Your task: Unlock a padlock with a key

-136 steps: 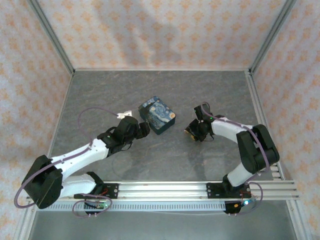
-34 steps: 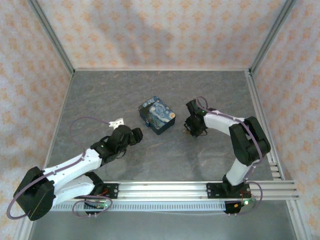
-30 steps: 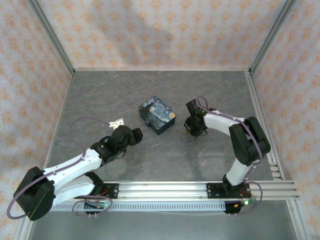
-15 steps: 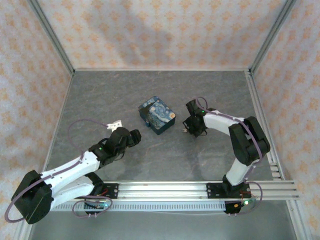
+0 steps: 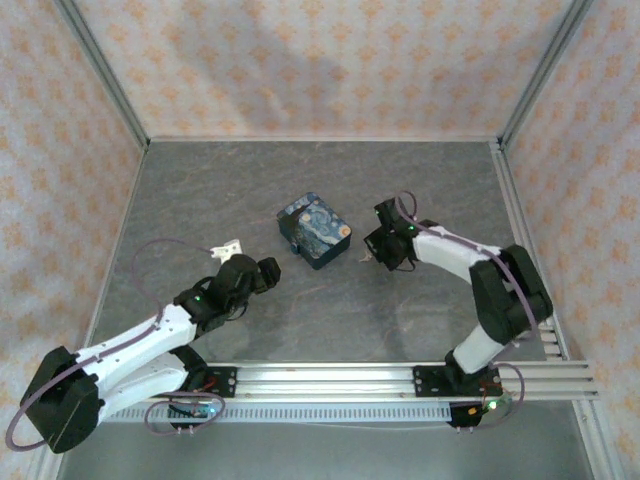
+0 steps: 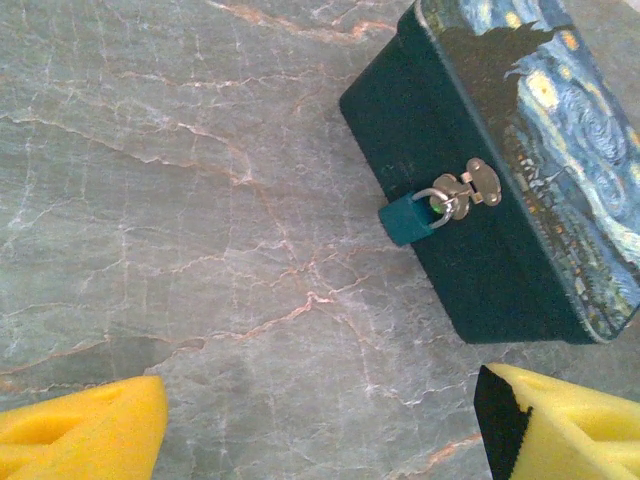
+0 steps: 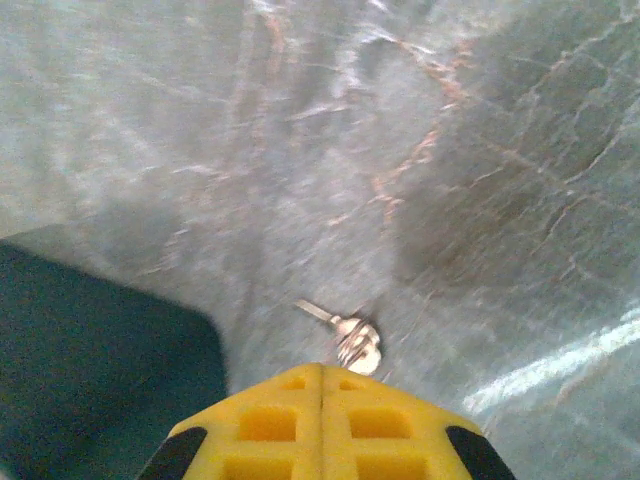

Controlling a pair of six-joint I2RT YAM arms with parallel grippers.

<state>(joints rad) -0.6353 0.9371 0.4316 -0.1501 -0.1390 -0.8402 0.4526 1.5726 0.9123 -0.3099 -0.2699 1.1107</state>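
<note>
With the key (image 7: 350, 335) on the table in front of our closed right gripper (image 7: 322, 375) just beside the starry tin (image 5: 315, 230), we need to bring its blade level to the padlock (image 6: 408, 220) on the tin's hasp, our left gripper (image 6: 320, 430) gaping nearby.

The padlock (image 6: 406, 221) is teal, the box (image 6: 520, 150) swirling blue-and-yellow with dark sides, the key (image 7: 354, 340) silvery.

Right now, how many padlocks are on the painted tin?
1. A small teal padlock hangs from the metal hasp on the tin, on its dark side wall. The tin's other sides are hidden, so more could be there.
</note>
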